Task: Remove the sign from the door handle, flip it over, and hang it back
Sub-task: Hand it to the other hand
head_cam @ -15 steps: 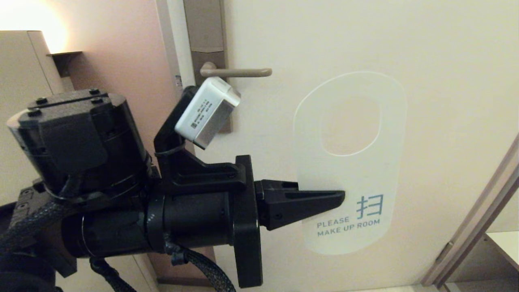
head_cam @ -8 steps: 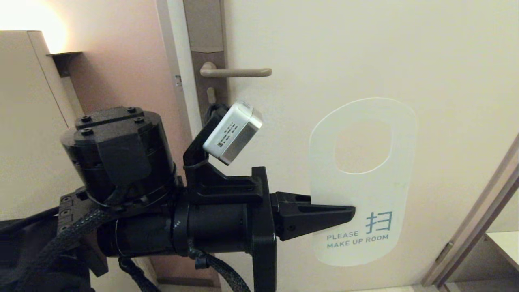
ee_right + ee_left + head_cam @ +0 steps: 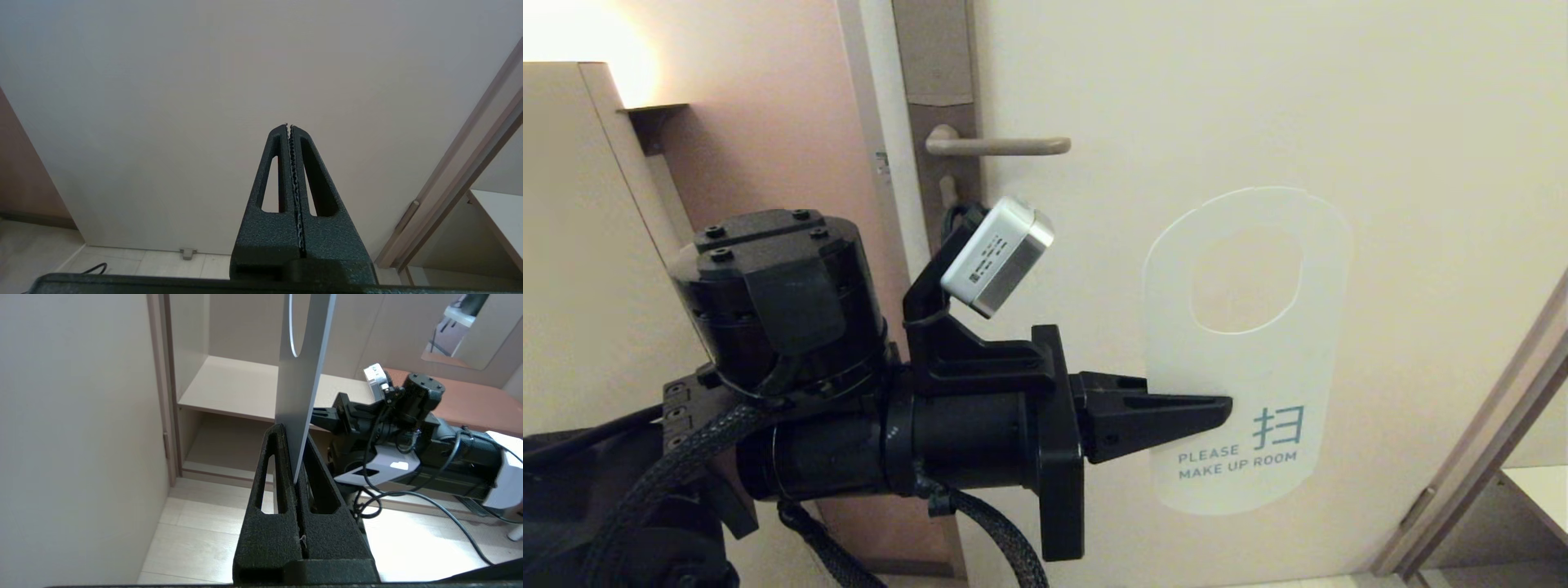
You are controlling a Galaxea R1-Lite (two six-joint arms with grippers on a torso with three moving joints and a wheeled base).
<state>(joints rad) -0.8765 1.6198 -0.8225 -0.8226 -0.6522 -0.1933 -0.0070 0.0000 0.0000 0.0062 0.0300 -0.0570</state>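
Well, the left gripper [image 3: 1213, 404] has its fingers pinched tight on the sign [image 3: 1245, 359], gripping the card's left edge low down, just beside the lettering. The sign sits right of centre in the head view, held upright in front of the pale door [image 3: 1380, 122], its white face toward us. The door handle [image 3: 1001, 146] is up in the upper middle of the frame, well apart from the card and bare.

To my eye the flip is still to come and the rehanging is for after that. Rehanging it well means bringing the oval hole level with the lever's rounded free end, keeping the card square to the bar, then sliding it along toward the backplate before letting go. A thin card held by one edge could twist or slip, so slow travel seems wise.

The right gripper [image 3: 289, 126] is closed on nothing, pointing at the door low down.

The card reads "PLEASE MAKE UP ROOM" in blue, with the Chinese character 扫 above it. The label on the wrist camera [image 3: 998, 255] is too small to read.
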